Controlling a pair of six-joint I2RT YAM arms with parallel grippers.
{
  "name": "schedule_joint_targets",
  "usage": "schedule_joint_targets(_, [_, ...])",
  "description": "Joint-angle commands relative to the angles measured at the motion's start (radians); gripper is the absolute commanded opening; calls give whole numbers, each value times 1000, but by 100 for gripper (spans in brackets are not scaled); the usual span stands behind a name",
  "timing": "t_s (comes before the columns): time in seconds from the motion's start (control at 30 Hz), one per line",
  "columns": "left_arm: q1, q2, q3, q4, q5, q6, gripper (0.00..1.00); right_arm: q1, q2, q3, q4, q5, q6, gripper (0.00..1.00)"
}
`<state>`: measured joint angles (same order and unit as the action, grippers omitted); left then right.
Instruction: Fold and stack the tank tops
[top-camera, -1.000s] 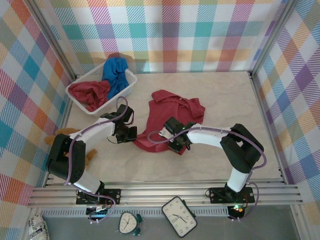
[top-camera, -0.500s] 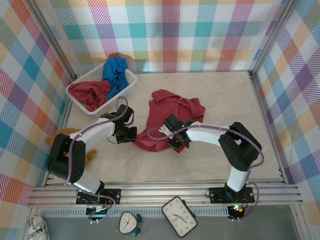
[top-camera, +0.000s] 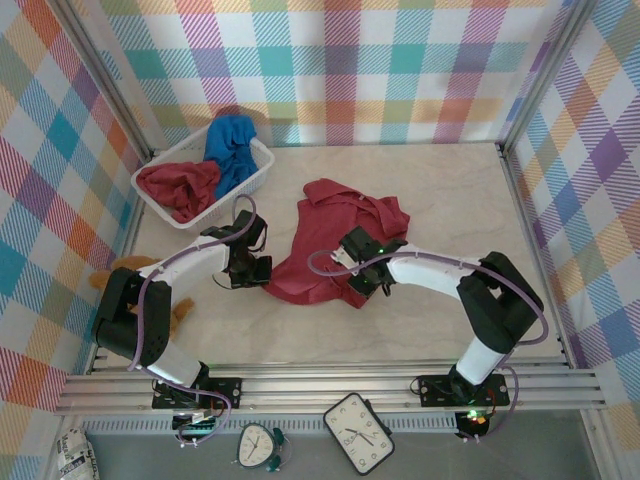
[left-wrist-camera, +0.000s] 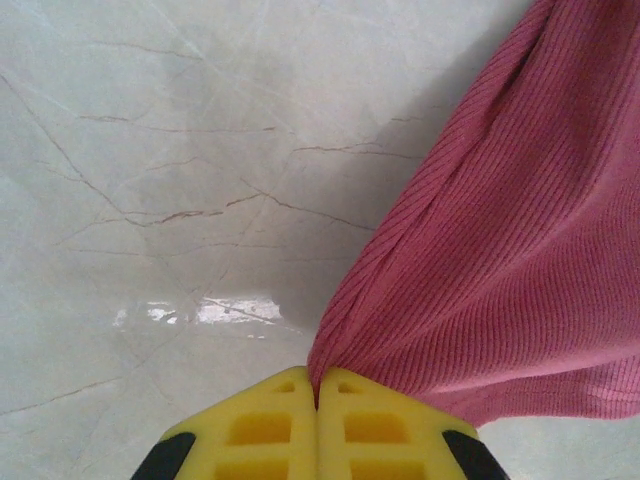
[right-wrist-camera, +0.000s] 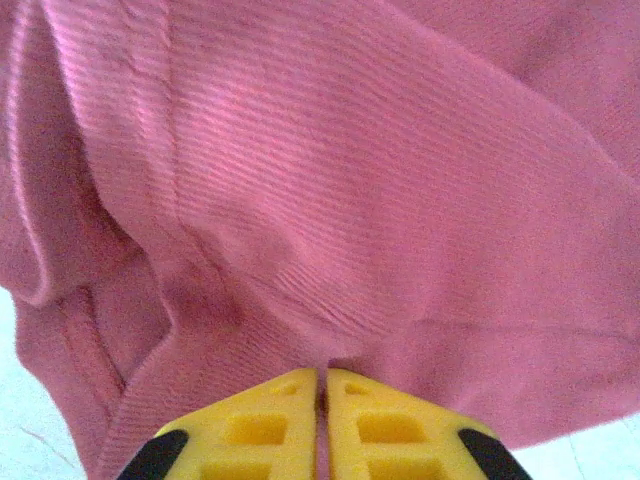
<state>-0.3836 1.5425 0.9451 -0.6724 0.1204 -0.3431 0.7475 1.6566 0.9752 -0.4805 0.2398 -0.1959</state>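
A dark red tank top (top-camera: 335, 240) lies crumpled in the middle of the table. My left gripper (top-camera: 262, 270) is shut on its left hem corner; in the left wrist view the yellow fingers (left-wrist-camera: 275, 425) pinch the ribbed cloth (left-wrist-camera: 500, 260) just above the marble. My right gripper (top-camera: 362, 285) is closing on the lower right hem, and the right wrist view has its yellow fingers (right-wrist-camera: 385, 420) nearly together on the red fabric (right-wrist-camera: 330, 200). A second dark red tank top (top-camera: 178, 186) and a bright blue one (top-camera: 232, 148) lie bunched in the basket.
The white mesh basket (top-camera: 262, 165) stands at the back left. A brown teddy bear (top-camera: 112, 272) lies by the left wall beside the left arm. Bare marble tabletop (top-camera: 460, 200) stretches to the right and front of the cloth.
My right gripper has narrowed at the lower hem and shifted slightly right, and the cloth's lower edge has hardly changed. The left gripper has held still.
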Motion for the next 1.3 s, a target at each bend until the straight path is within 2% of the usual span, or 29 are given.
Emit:
schedule_joint_targets(0.0, [9, -5, 13, -37, -11, 20, 1, -18, -31, -17, -4, 20, 14, 8])
schedule_joint_targets(0.07, [9, -4, 15, -36, -7, 18, 1, -20, -48, -25, 14, -4, 12, 7])
schedule_joint_targets(0.13, [9, -5, 19, -39, -8, 19, 1, -19, -62, -30, 20, -62, 3, 10])
schedule_joint_targets(0.27, [10, 0, 20, -35, -5, 19, 1, 23, -65, -47, 66, -158, -11, 25])
schedule_joint_targets(0.37, [9, 5, 20, -36, -3, 15, 1, 50, -24, -26, 81, -161, -21, 34])
schedule_joint_targets(0.6, [9, -3, 20, -50, -8, 20, 1, 55, 73, 20, 57, -102, -53, 40])
schedule_joint_targets(0.67, [10, -1, 18, -48, -10, 22, 1, 53, 96, 36, 45, -77, -53, 38])
schedule_joint_targets(0.8, [9, 4, 20, -47, -10, 21, 1, 44, 92, 50, 53, -83, -20, 21])
schedule_joint_targets(1.27, [9, 5, 17, -51, -19, 31, 1, 2, 7, 24, 21, -48, 11, 3])
